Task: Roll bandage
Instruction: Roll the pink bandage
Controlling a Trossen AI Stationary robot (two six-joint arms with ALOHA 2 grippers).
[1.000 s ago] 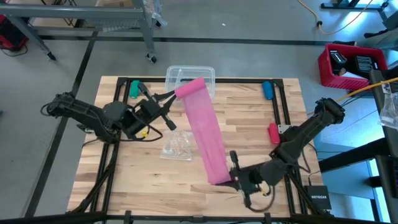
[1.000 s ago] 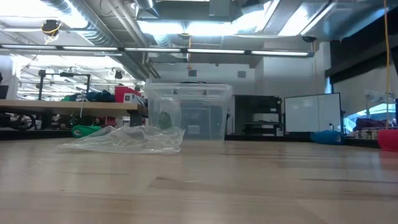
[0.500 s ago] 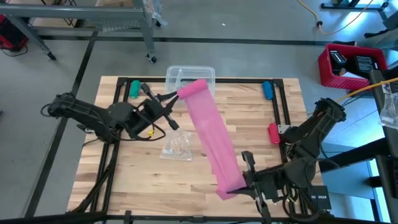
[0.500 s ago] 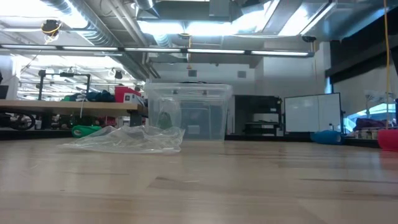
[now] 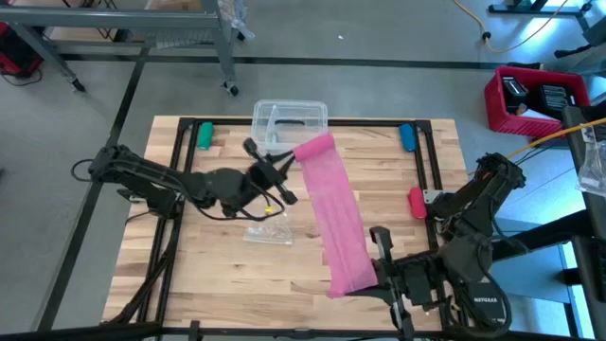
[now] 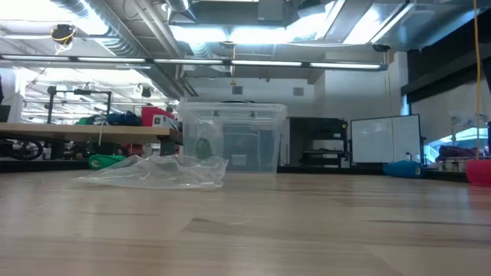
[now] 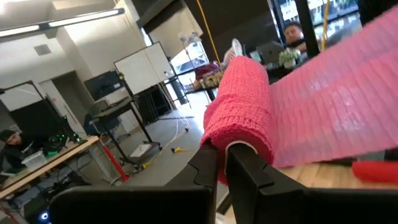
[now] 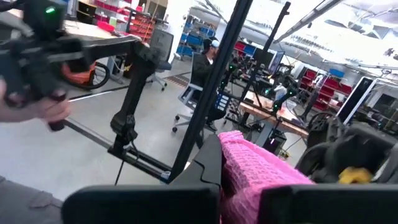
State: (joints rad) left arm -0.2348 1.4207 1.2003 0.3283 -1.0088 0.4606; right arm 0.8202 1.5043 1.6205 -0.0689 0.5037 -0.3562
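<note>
Bandage: You see the pink bandage (image 5: pixel 337 220) stretched as a flat strip above the bench (image 5: pixel 227 275), running from near the far edge at the middle down to the near edge right of centre. It does not appear in the low view.
Left claw: The left claw (image 5: pixel 287 163) is closed on the far end of the bandage, which is wound into a thick roll held at its end by the fingertips in the left wrist view.
Right claw: The right claw (image 5: pixel 371 273) is closed on the near end of the bandage, at the near edge of the bench. The right wrist view shows pink fabric (image 8: pixel 249 165) clamped between its fingers.
Clear box: A clear plastic box (image 5: pixel 289 121) stands at the far edge, just beside the far end of the bandage.
Wrapper: A crumpled clear wrapper (image 5: pixel 268 225) lies near the middle of the bench, left of the strip.
Other items: Note a green item (image 5: pixel 204 135) at the far left corner, a blue item (image 5: pixel 407 137) at the far right corner, and a red stubby item (image 5: pixel 416 202) at the right edge.
</note>
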